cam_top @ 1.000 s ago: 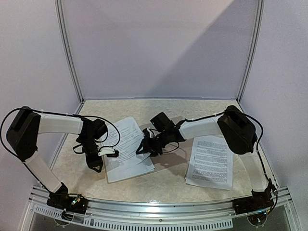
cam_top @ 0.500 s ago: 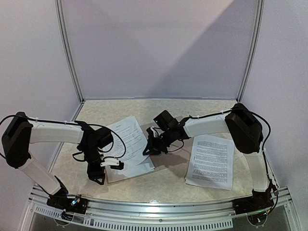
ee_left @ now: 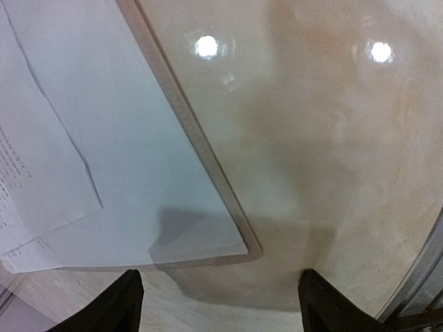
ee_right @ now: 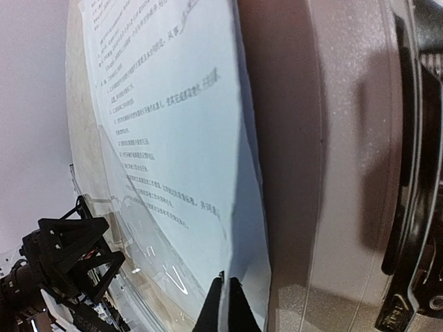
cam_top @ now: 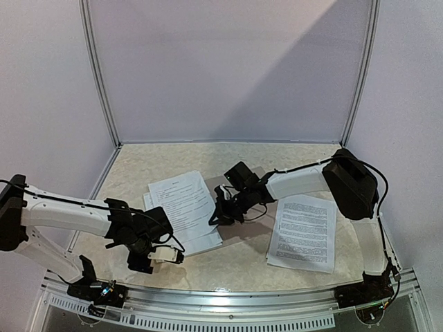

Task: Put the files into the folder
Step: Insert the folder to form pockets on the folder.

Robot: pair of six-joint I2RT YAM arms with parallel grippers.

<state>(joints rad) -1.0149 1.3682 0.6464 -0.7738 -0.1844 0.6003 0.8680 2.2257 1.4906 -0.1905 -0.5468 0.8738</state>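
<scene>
From above, the middle stack of papers [cam_top: 181, 200] lies on the worktop [cam_top: 159, 159], slightly askew, with the brown folder [cam_top: 243, 229] showing from under its right side. The right gripper [cam_top: 220, 211] is down at that stack's right edge, its arm reaching in from the right. The left gripper [cam_top: 149, 261] sits low at the stack's near-left corner, close to the worktop's front edge. The right stack of papers [cam_top: 302, 232] lies apart, beside the folder and under the right arm. This view does not show how either gripper's jaws stand.

The left wrist camera settles it for that side. The fingers [ee_left: 121, 304] are spread wide and hold nothing, with bare worktop [ee_left: 332, 152] between them. Just ahead of them is the corner of the papers [ee_left: 62, 138], with a narrow tan strip of folder [ee_left: 199, 138] running along the edge. The corner is near the fingertips, but I cannot tell whether it touches them.

The right wrist camera looks along the sheet from close up. The right gripper [ee_right: 223, 304] has its two tips pressed nearly together on the raised edge of the top printed sheet [ee_right: 173, 138], which curves up off the brown folder [ee_right: 304, 173] beside it. The left gripper shows as a dark shape in the lower-left corner.
</scene>
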